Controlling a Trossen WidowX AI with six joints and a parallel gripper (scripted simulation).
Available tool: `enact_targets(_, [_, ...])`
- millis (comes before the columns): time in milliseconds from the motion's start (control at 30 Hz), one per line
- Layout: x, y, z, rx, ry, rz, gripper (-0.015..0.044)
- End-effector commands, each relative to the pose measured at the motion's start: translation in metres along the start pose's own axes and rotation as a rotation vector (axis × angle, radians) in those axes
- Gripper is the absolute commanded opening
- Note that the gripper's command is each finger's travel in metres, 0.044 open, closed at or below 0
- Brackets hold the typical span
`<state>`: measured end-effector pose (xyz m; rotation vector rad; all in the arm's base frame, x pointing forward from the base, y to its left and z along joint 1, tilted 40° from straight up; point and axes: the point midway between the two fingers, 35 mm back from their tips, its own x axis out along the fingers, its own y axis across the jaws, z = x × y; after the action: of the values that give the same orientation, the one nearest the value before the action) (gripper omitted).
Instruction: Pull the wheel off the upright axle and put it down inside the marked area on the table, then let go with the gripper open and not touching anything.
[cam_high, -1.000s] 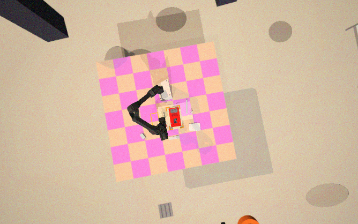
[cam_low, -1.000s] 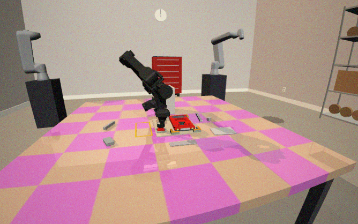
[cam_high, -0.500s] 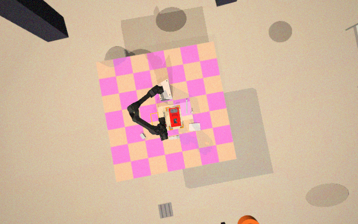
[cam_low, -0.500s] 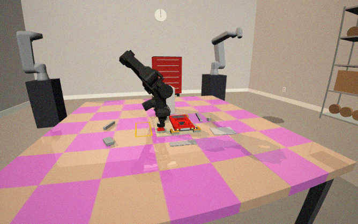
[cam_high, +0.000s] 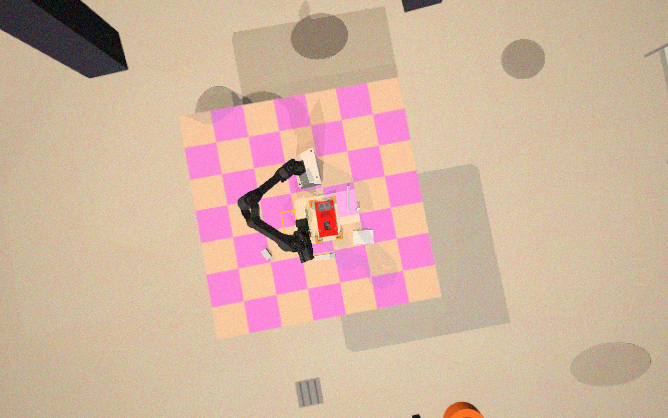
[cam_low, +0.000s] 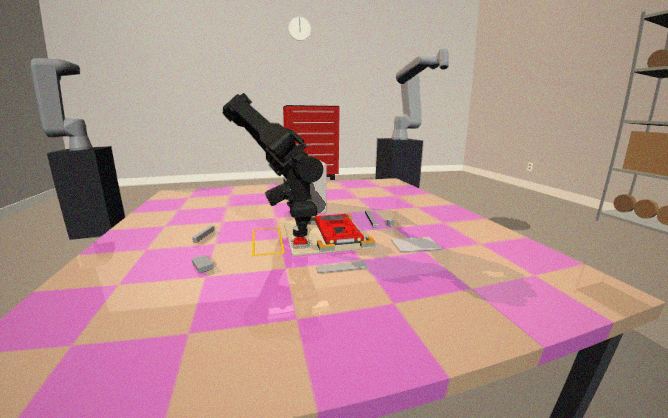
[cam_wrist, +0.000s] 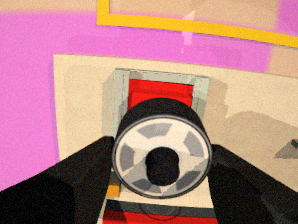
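The wheel (cam_wrist: 132, 137), black with a pale spoked face, sits around the dark upright axle (cam_wrist: 162, 167), whose end shows through its hub. Under it is a red block (cam_wrist: 160, 86) (cam_low: 300, 243) in a grey holder on a cream board (cam_wrist: 75, 100). My gripper (cam_wrist: 161, 150) (cam_low: 300, 234) points down and is shut on the wheel, one finger at each side. In the top and exterior views my arm and fingers mostly hide the wheel. The marked area, a yellow outline (cam_high: 282, 223) (cam_low: 253, 242) (cam_wrist: 150, 24), lies on the table just beyond the board's edge in the wrist view.
A flat red box stands on the same board beside the axle, between orange corner pieces. Around lie a grey block (cam_high: 266, 253) (cam_low: 203, 264), a pale plate (cam_high: 363, 237) (cam_low: 416, 244), a flat strip (cam_low: 341, 267) and a thin bar (cam_high: 348, 198) (cam_low: 370, 218).
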<state>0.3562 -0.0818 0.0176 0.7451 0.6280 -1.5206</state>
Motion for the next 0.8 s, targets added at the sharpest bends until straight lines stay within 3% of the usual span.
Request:
enact_targets(0, [-0.0043,0.0013,-0.0003,0.002,0.001,0.006,0.0000])
enact_targets(767, [-0.0119,0.0014,-0.0005,0.001,0.000,0.006,0.0000])
